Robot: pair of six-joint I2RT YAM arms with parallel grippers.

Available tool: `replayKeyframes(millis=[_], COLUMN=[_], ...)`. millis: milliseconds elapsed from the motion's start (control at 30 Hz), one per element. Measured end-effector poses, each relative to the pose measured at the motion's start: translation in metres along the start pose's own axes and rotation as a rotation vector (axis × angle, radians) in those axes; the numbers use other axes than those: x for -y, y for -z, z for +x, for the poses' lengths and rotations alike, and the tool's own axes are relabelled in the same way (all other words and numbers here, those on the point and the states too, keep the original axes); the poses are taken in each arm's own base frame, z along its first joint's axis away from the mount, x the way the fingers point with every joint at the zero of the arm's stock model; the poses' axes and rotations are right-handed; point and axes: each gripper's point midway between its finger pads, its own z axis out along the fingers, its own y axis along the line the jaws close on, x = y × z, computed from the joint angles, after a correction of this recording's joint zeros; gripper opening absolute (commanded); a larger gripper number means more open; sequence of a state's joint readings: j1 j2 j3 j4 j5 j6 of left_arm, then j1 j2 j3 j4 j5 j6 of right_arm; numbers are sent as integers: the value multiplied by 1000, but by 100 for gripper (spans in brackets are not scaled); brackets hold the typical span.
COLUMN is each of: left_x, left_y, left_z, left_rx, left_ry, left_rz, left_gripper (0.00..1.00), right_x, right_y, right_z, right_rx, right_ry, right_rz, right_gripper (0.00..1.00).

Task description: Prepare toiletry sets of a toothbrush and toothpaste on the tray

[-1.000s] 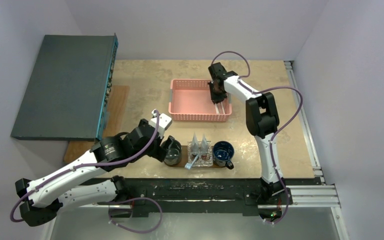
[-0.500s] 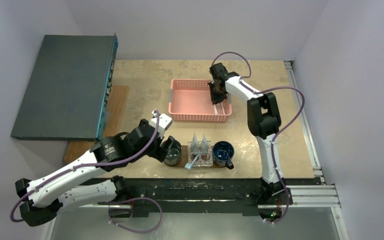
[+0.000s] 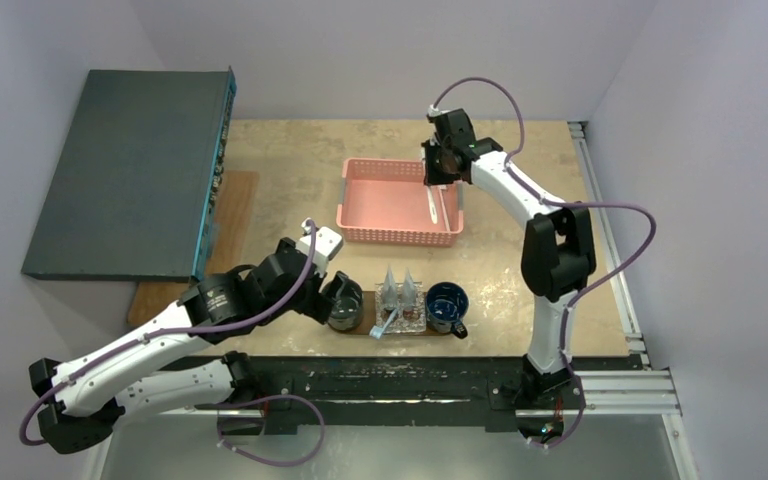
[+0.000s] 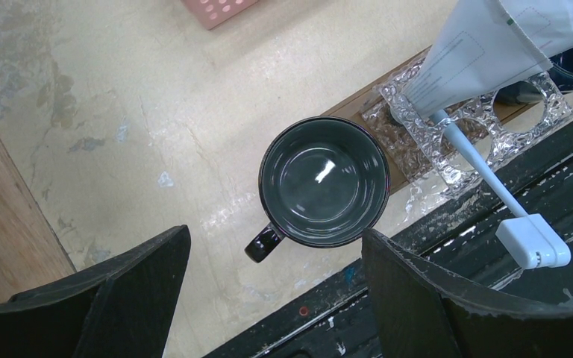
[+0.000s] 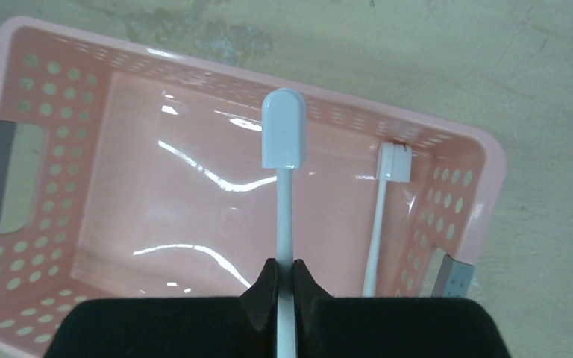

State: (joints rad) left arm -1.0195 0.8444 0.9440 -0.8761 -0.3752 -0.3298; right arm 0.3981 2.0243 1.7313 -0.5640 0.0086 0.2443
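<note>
Looking at your right hand [image 5: 285,280] first: it's clamped shut on the thin white handle of a toothbrush [image 5: 283,142]. The capped head sticks out past the fingertips, over the inside of the pink lattice basket [image 3: 390,236]. That basket sits toward the far edge of the surface [image 3: 290,170], roughly mid-width. Can't tell from the wrist view whether the brush is touching the basket floor or not. A second toothbrush [image 5: 379,224] lies in the basket right along its right-hand wall, head pointing at the far wall.

Your left hand [image 4: 277,287] is wide open and holding nothing. It hangs over a dark mug [image 4: 323,181], with one finger on each side of it and the handle pointing back between them.

That mug stands on the left end of the tray [image 4: 354,104], the dark wooden board lying along the near edge of the surface. Just to the right of the mug on the tray there's a bumpy glass holder [image 4: 559,104]. It has silvery-white toothpaste tubes [image 4: 485,52] standing up in it, plus another toothbrush [image 4: 485,175] tilted out toward the near edge. A blue mug [image 3: 447,302] sits at the tray's right end, just beside the holder.
</note>
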Motion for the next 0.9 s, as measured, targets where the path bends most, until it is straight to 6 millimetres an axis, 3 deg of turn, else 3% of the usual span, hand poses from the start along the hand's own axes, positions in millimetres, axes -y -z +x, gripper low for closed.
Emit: replayKeyframes(millis=[300, 567, 900], left_x=[3, 19, 47], left_y=[2, 13, 25], left_z=[-9, -50, -80], left_rx=[22, 104, 171], left_ry=[22, 58, 108], left_rz=[11, 87, 233], left_gripper=[84, 86, 89], right_x=[-16, -46, -94], right_y=[55, 123, 207], right_z=[-24, -37, -32], right_rx=[136, 257, 363], right_ry=[-5, -17, -37], right_rz=[-83, -230, -558], right_gripper=[0, 0, 0])
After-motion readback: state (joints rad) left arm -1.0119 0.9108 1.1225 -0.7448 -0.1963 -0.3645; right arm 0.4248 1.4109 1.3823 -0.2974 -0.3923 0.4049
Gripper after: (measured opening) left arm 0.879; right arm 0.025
